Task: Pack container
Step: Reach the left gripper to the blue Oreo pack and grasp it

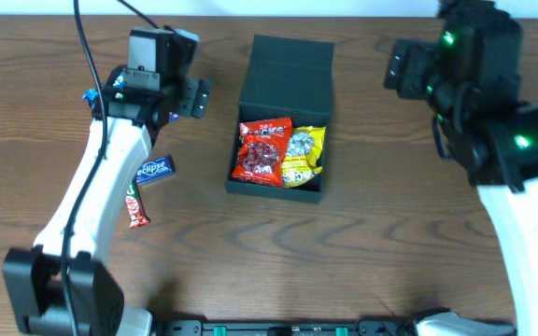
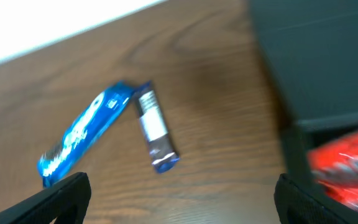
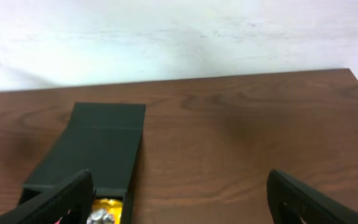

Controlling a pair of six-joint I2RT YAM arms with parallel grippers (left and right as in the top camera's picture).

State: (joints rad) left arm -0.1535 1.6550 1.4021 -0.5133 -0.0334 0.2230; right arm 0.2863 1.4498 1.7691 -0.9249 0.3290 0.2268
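Red packet (image 1: 261, 151) and yellow packet (image 1: 304, 155) were packed in the open container (image 1: 281, 65); an Eclipse pack (image 1: 155, 170) and other bars (image 2: 156, 135) were left outside, at left. Left gripper (image 2: 182, 199) and right gripper (image 3: 179, 196) were spread wide, empty.

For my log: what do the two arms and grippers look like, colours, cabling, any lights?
Both arms pair white tubular links with bulky black joint housings. The left arm has a black cable running along it; the right arm shows green lights on its joints. The left gripper and right gripper have matte black fingers, small white marks visible.
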